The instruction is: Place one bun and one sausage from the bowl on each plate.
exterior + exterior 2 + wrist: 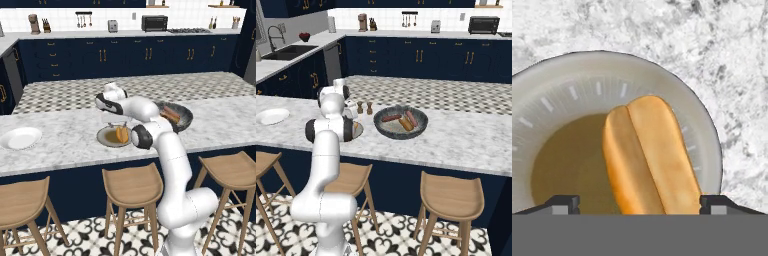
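Note:
A golden bun [647, 155] lies on the beige plate [572, 90] with its brown centre. My gripper [639, 202] hovers just above it, open, fingertips [564, 202] wide apart with the bun's near end between them but untouched. From the left base view the gripper [114, 121] hangs over the beige plate [104, 137] and the bun [121, 134]. The dark-grey bowl [382, 127] stands to the right of it, holding sausages [391, 118] and another bun [405, 123]. The white plate [20, 138] sits bare at the far left of the counter.
Salt and pepper shakers [364, 107] stand just behind the beige plate. Wooden stools [132, 186] line the counter's near side. Open marble lies between the two plates.

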